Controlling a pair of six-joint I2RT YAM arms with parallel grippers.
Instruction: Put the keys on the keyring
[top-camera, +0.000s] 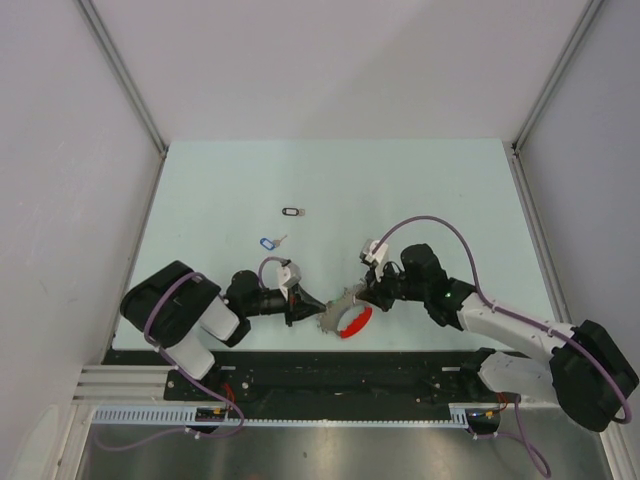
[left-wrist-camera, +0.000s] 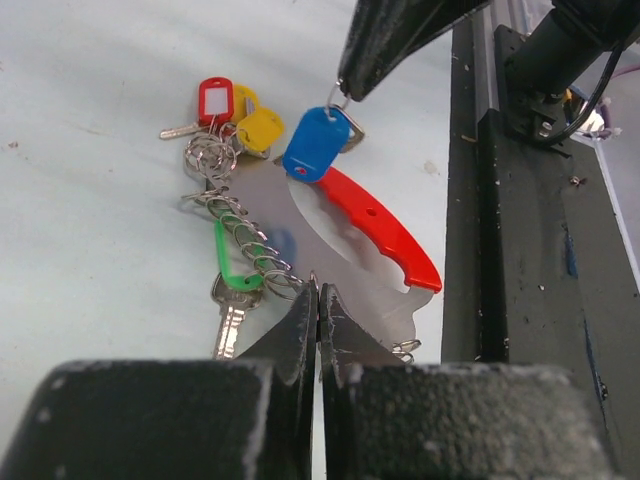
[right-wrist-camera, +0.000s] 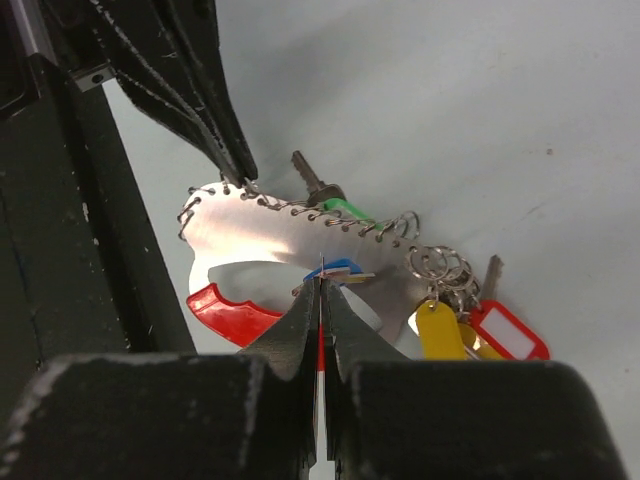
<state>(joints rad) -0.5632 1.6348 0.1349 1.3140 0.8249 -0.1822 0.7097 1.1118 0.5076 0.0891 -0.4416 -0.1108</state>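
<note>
The left claw is clenched on the keyring at its coiled edge near the tabletop's front, while the right claw faces it, clenched on the blue-tagged key just above the keyring.

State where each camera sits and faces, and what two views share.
Top external: above and behind the bases, looking down on the table; left arm and right arm show.
Left wrist: on the left arm, facing the keyring past its shut left claw; right claw at top.
Right wrist: on the right arm, facing the keyring past its right claw, shut on the blue-tagged key.
Shared: both wrist views show the keyring and the opposite claw.
</note>
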